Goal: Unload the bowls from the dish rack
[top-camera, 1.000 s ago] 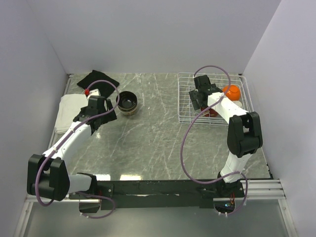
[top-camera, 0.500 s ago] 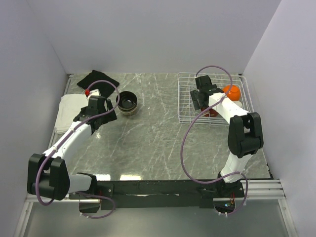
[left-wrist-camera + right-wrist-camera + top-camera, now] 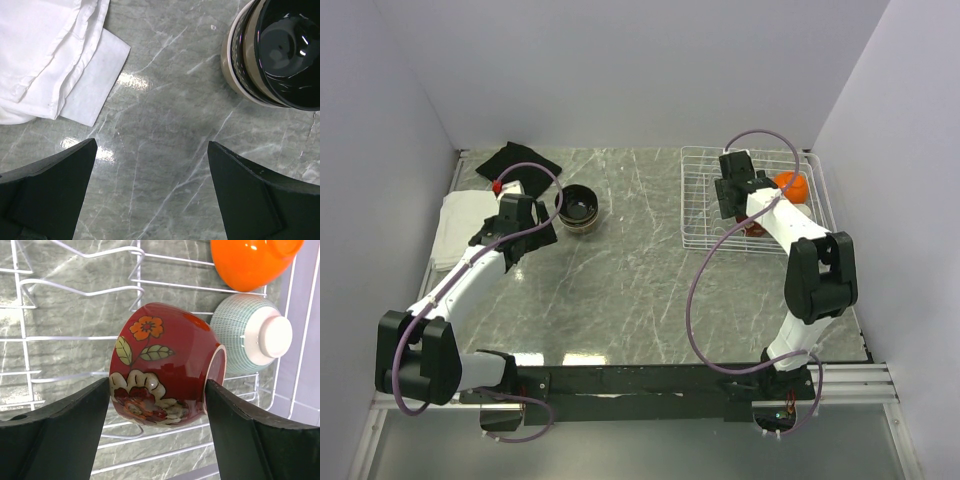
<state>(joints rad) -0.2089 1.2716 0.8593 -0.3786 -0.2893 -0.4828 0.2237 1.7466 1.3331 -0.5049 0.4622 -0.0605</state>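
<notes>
The white wire dish rack (image 3: 695, 200) stands at the far right of the table. In it a red floral bowl (image 3: 160, 365) lies on its side between the prongs, and my right gripper (image 3: 157, 385) is shut on it, one finger at the rim and one at the foot. Behind it in the rack (image 3: 75, 290) are an orange bowl (image 3: 252, 260) and a green-patterned bowl (image 3: 245, 337), foot towards me. My left gripper (image 3: 152, 144) hangs open over bare marble, near a black bowl (image 3: 285, 50) that sits nested in another bowl on the table.
A folded white cloth (image 3: 45, 50) lies left of the left gripper. A black cloth (image 3: 517, 160) lies at the far left corner. The nested bowls (image 3: 580, 207) stand on the marble table (image 3: 640, 280). Walls close in the table on three sides.
The right gripper's fingers have closed from wide open onto the red floral bowl, and the wrist shifted slightly farther into the rack. The left arm has not moved.
</notes>
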